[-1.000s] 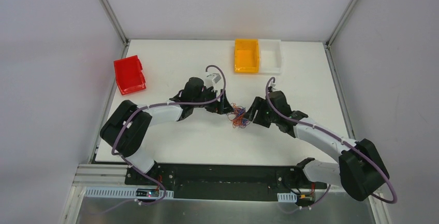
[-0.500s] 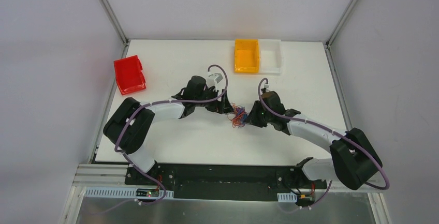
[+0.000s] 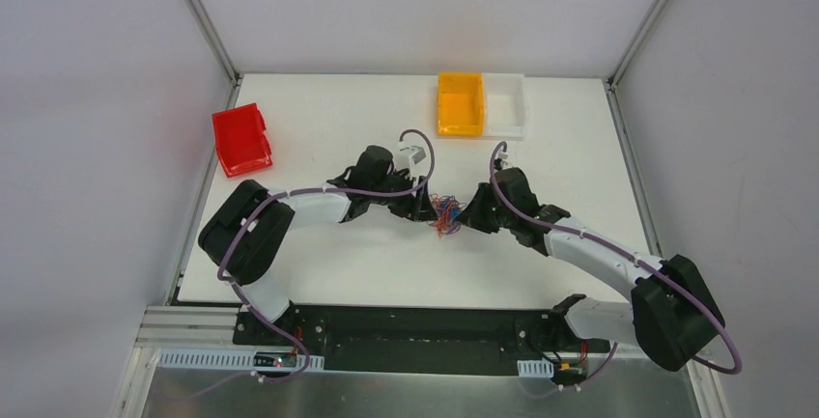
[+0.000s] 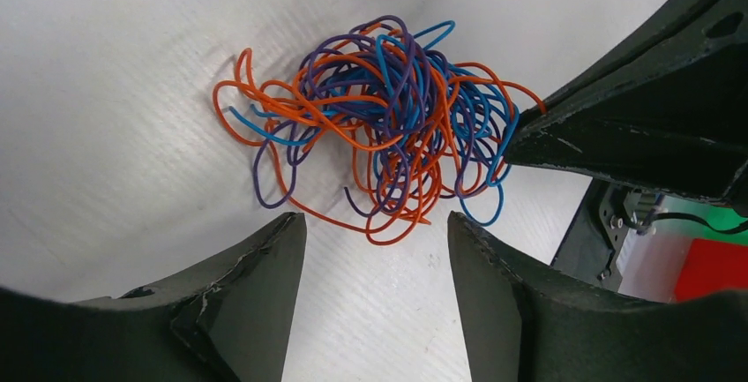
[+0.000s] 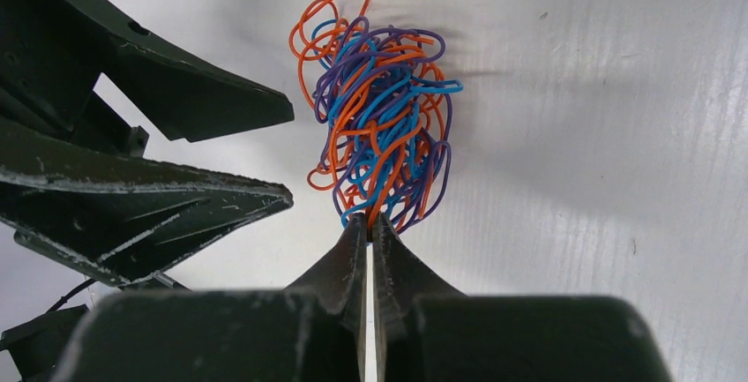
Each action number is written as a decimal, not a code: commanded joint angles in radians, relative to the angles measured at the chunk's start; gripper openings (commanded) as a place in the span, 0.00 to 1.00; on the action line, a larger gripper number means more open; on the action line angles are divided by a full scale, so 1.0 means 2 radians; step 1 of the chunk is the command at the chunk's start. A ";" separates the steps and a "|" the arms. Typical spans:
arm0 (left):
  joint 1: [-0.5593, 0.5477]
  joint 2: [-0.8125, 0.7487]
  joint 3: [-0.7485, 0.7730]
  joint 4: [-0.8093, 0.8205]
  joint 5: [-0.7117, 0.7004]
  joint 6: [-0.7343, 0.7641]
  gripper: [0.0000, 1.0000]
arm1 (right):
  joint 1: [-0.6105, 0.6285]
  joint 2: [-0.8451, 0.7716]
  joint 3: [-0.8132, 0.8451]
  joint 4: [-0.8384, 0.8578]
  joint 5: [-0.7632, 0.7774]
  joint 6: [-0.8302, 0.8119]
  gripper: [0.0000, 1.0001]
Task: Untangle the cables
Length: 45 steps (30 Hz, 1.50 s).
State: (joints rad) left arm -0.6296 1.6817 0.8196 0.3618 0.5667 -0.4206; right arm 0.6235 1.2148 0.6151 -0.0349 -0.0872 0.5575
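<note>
The cables lie as one tangled clump of thin orange, blue and purple wires on the white table, midway between the two arms. In the right wrist view my right gripper is shut, its tips pinching wires at the near edge of the cables. In the left wrist view my left gripper is open, its two fingers either side of bare table just short of the cables; an orange loop reaches into the gap between the tips. The right gripper's fingers show at the far right, against the clump.
A red bin sits at the table's left edge. An orange bin and a white bin stand side by side at the back. The purple hoses of both arms arch above the wrists.
My right gripper has closed onto the near edge of the clump. The left gripper has barely moved and its fingers have narrowed somewhat.
</note>
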 commanded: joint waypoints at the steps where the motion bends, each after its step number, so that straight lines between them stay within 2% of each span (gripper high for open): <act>1: -0.016 -0.007 0.021 -0.028 0.017 0.046 0.61 | 0.003 -0.007 0.008 -0.001 0.004 0.003 0.00; 4: -0.025 -0.007 0.026 -0.059 0.012 0.071 0.58 | 0.003 -0.006 0.009 -0.002 0.004 0.004 0.00; 9: -0.042 0.005 0.050 -0.095 0.005 0.095 0.43 | 0.003 -0.002 0.010 -0.004 0.006 0.006 0.00; 12: -0.048 0.015 0.062 -0.111 -0.007 0.102 0.39 | 0.003 -0.002 0.011 -0.005 0.006 0.007 0.00; 17: -0.051 0.036 0.085 -0.133 -0.027 0.102 0.26 | 0.002 -0.002 0.012 -0.006 0.008 0.007 0.00; 19: -0.051 0.046 0.095 -0.151 -0.039 0.103 0.28 | 0.002 -0.003 0.014 -0.010 0.010 0.007 0.00; 21: -0.051 0.049 0.100 -0.163 -0.050 0.102 0.43 | 0.002 -0.004 0.014 -0.011 0.011 0.006 0.00; 22: -0.051 0.048 0.100 -0.163 -0.051 0.104 0.47 | 0.002 -0.004 0.014 -0.011 0.011 0.006 0.00; 23: -0.051 0.047 0.099 -0.163 -0.049 0.104 0.45 | 0.002 -0.003 0.015 -0.011 0.011 0.006 0.00; 27: -0.052 0.052 0.104 -0.164 -0.034 0.105 0.06 | 0.002 -0.001 0.014 -0.011 0.014 0.010 0.00; 28: -0.052 0.053 0.105 -0.166 -0.030 0.104 0.00 | 0.002 -0.001 0.015 -0.013 0.017 0.011 0.00; 31: -0.051 0.029 0.096 -0.161 -0.058 0.099 0.00 | 0.002 -0.002 0.021 -0.034 0.039 0.018 0.00; 36: -0.033 -0.043 0.019 -0.091 -0.120 0.073 0.00 | -0.001 -0.016 0.035 -0.113 0.146 0.035 0.00; 41: 0.030 -0.078 -0.023 -0.081 -0.189 0.012 0.00 | -0.027 -0.042 0.035 -0.193 0.245 0.068 0.02; 45: 0.085 -0.116 -0.062 -0.076 -0.218 -0.027 0.00 | -0.073 -0.071 0.009 -0.208 0.248 0.079 0.04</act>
State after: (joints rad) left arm -0.5442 1.5307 0.7620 0.1772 0.2497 -0.3626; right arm 0.5484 1.1400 0.6464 -0.3557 0.3004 0.6636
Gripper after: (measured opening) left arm 0.008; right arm 0.035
